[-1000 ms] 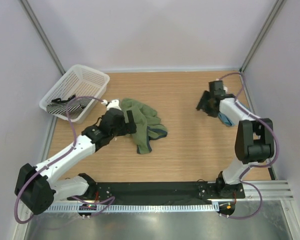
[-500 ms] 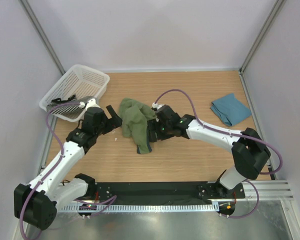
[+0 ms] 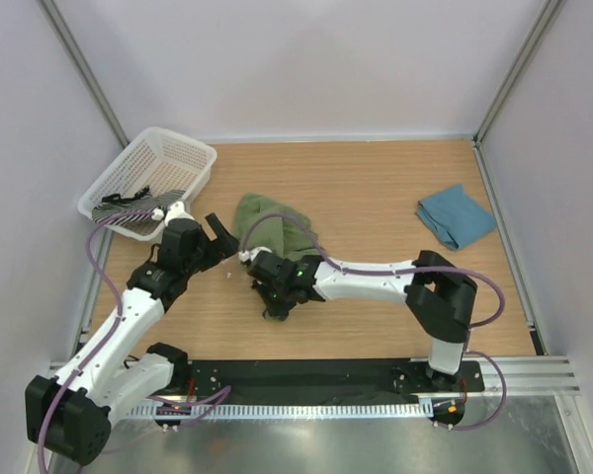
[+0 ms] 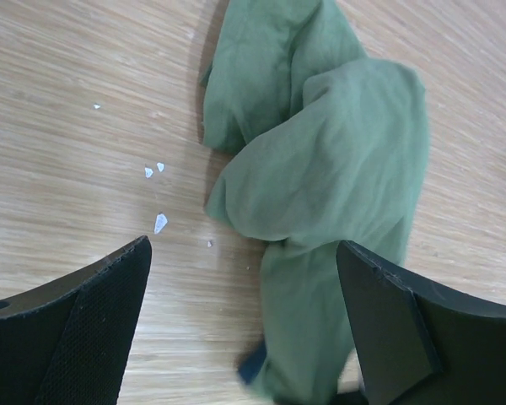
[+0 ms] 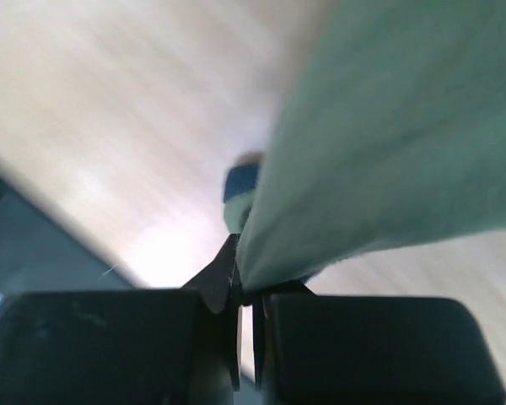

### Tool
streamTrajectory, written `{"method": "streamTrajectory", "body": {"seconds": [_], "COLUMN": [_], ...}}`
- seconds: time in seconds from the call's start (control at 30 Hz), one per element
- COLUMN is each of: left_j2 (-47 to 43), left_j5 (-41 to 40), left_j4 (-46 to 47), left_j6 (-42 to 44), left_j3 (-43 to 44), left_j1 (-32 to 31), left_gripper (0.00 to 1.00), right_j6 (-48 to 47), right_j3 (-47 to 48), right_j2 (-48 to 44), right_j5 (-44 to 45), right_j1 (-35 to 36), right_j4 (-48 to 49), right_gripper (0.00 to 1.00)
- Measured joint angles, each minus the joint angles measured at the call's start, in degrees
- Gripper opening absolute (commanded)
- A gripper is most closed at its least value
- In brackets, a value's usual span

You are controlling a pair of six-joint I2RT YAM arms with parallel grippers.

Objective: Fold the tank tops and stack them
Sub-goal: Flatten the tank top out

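Top view: olive-green crumpled cloth tank top [image 3: 272,225] lies in a heap left of centre on the light wooden table [image 3: 376,178]. The teal-blue folded cloth tank top [image 3: 457,215] lies flat, well apart, near the right edge, and a white plastic mesh basket [image 3: 153,178] sits at the far left corner. Just beside the heap's left side is the left end effector [image 3: 224,230], jaws spread wide, nothing in them. Down at the heap's near end is the right end effector [image 3: 277,298], its arm stretched across from the right. Left wrist view: black fingers [image 4: 76,337] wide apart over bare wood, olive cloth ahead between them, not touching; small white specks [image 4: 158,221] on the wood. Right wrist view, blurry: jaws pinched closed on a fold of the olive cloth, navy trim [image 5: 240,181] showing just beyond the tips.
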Motion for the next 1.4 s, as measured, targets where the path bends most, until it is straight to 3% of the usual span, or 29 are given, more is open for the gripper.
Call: {"method": "streamTrajectory", "body": {"seconds": [0.13,0.2,0.27,0.33,0.4,0.43,0.47,0.53,0.77,0.93,1.03,1.1,1.17,1.23,1.4], "left_j2": [-2.7,-4.0,-4.9,-5.1,-4.2,-3.6,-2.4,0.0,6.4,8.7,11.4,14.4,18.1,21.7,31.1], "left_j5": [-0.6,-1.0,-1.1,-1.0,-0.8,-0.5,-0.2,0.7,2.8,2.8,2.8,2.8,3.0,3.1,3.2], "left_j4": [-0.3,-0.4,-0.5,-0.5,-0.5,-0.4,-0.3,-0.3,0.0,0.7,1.2,1.9,2.8,3.4,4.1], "left_j6": [0.0,0.1,0.1,0.3,0.3,0.4,0.5,0.7,2.4,3.2,3.4,3.4,3.4,3.4,3.8], "left_j3": [0.0,0.0,0.0,0.0,0.1,0.2,0.4,0.6,1.0,1.0,1.6,2.4,3.5,4.6,9.2], "left_j1": [0.0,0.0,0.0,0.0,0.0,0.0,0.0,-0.2,-3.3,-5.0,-5.0,-5.0,-5.0,-5.0,-5.0], "left_gripper": [0.88,0.87,0.86,0.85,0.85,0.85,0.84,0.84,0.84,0.84,0.84,0.84,0.84,0.84,0.85], "right_j6": [-1.4,-1.9,-2.3,-2.8,-3.0,-2.7,-2.2,-1.7,-0.3,0.0,0.7,1.4,2.1,2.6,2.7], "right_j3": [1.9,3.5,7.1,11.4,14.6,15.9,17.0,17.4,5.8,-0.5,-6.6,-11.1,-14.9,-17.5,-18.1], "right_j2": [-8.7,-17.3,-25.5,-32.5,-35.4,-35.8,-35.6,-33.3,-25.7,-29.9,-34.0,-35.7,-36.0,-34.8,-29.5], "right_j5": [2.5,5.4,7.6,9.8,13.6,15.7,17.8,20.3,20.7,17.8,15.0,13.3,12.0,11.2,11.9], "right_j1": [5.5,4.1,-2.5,-14.4,-26.3,-30.6,-33.2,-35.4,-36.6,-36.6,-36.6,-36.5,-36.5,-36.5,-36.5], "right_j4": [-5.0,-9.1,-11.7,-11.9,-11.9,-12.7,-13.7,-15.2,-18.8,-18.4,-17.2,-16.2,-16.2,-16.0,-13.4], "right_gripper": [0.01,0.01,0.01,0.01,0.33,0.57,0.67,0.72,0.7,0.54,0.52,0.53,0.64,0.68,0.7]}}
